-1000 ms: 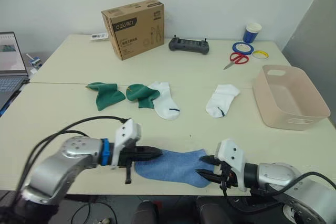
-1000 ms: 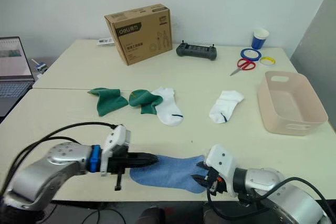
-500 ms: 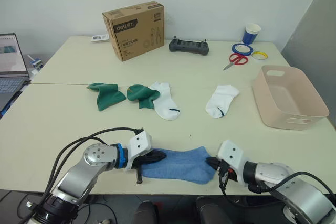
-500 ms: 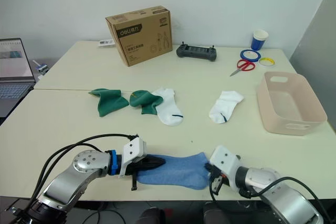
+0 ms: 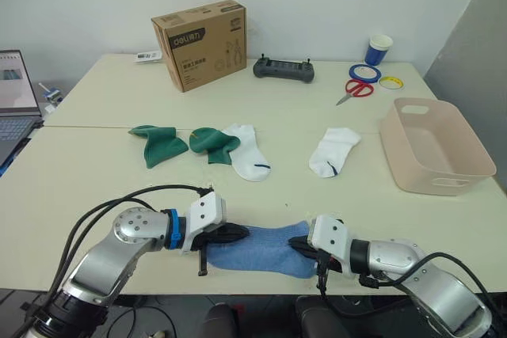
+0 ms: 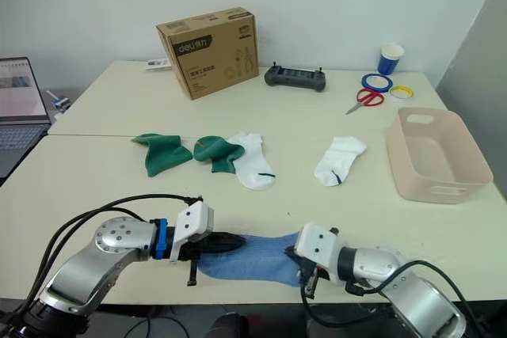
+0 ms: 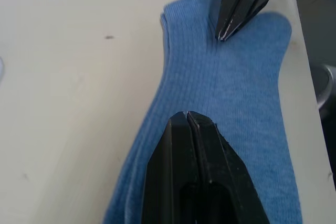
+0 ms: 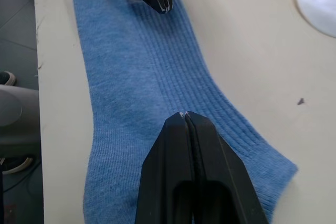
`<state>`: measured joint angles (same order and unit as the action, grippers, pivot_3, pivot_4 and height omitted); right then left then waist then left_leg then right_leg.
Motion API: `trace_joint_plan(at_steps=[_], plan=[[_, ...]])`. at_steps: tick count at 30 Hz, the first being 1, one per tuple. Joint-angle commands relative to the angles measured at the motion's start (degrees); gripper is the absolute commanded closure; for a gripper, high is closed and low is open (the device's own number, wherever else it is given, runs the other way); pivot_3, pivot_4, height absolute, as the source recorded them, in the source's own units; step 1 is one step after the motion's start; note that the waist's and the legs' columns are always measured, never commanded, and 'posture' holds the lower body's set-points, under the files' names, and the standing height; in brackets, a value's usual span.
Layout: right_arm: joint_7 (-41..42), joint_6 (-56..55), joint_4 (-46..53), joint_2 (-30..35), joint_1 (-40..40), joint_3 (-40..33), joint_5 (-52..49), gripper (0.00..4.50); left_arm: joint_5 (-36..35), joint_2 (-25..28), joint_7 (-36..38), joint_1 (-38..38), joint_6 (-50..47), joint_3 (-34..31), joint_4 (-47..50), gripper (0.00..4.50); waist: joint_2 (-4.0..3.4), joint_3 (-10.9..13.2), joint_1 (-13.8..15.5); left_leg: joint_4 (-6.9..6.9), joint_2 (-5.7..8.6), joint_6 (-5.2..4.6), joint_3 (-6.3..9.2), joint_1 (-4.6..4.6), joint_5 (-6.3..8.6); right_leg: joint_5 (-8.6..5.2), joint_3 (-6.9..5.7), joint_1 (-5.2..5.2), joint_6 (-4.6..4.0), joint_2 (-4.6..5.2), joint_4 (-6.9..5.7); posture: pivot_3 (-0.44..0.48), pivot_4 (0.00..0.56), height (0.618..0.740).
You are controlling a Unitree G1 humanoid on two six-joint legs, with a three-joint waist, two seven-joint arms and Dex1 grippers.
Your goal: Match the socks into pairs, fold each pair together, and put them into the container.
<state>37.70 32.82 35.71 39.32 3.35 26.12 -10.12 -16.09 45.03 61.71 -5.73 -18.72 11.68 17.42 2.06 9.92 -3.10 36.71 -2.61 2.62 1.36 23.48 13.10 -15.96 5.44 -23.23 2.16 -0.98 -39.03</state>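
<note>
At six o'clock on the table (image 5: 95, 172), both grippers, left (image 5: 240, 233) and right (image 5: 295, 244), fingers pressed together, lay on the blue socks (image 5: 261, 248); green socks (image 5: 162, 143), white socks (image 5: 249, 150) loose; tub (image 5: 436, 148) empty.

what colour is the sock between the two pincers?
Light blue, with a ribbed knit. The sock shows best in the right wrist view.
</note>
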Motion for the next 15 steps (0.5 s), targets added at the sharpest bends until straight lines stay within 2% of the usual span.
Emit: trace_joint_plan(at_steps=[1,7,12,15], plan=[[1.13,-0.96,0.33,0.50,-1.31,0.42,1.15,4.44,4.94,0.05,-1.30,1.04,4.07,1.91,-3.41,4.50,0.00,0.00,0.03,0.00,0.00,0.00,0.00,0.00,0.00,0.00,0.01,0.00,0.00,0.00,0.00,0.000,0.150,0.723],[0.93,-0.55,3.44,4.19,-7.71,-6.88,0.29,4.44,5.70,0.25,-0.84,1.72,5.77,2.18,-6.10,4.50,-0.04,-0.06,0.29,0.00,0.01,0.00,-0.01,-0.04,0.00,-0.04,0.01,0.05,-0.07,0.03,0.00,0.000,0.150,0.723],[-2.19,2.58,11.74,-1.03,-12.15,-17.76,-8.26,4.44,1.69,-0.76,1.24,-1.45,4.18,1.20,-3.22,4.50,-0.05,-0.05,0.14,0.00,-0.02,0.00,-0.01,-0.05,0.00,0.00,0.01,0.03,0.00,0.00,-0.05,0.000,0.150,0.723],[-4.43,5.68,14.78,-3.82,-14.95,-22.45,-12.09,4.44,3.20,-0.55,1.97,-2.52,4.87,2.12,-4.73,4.50,-0.04,-0.05,0.26,0.00,-0.02,0.00,0.02,-0.03,0.00,0.07,-0.02,0.03,0.12,-0.01,-0.05,0.000,0.150,0.723]])
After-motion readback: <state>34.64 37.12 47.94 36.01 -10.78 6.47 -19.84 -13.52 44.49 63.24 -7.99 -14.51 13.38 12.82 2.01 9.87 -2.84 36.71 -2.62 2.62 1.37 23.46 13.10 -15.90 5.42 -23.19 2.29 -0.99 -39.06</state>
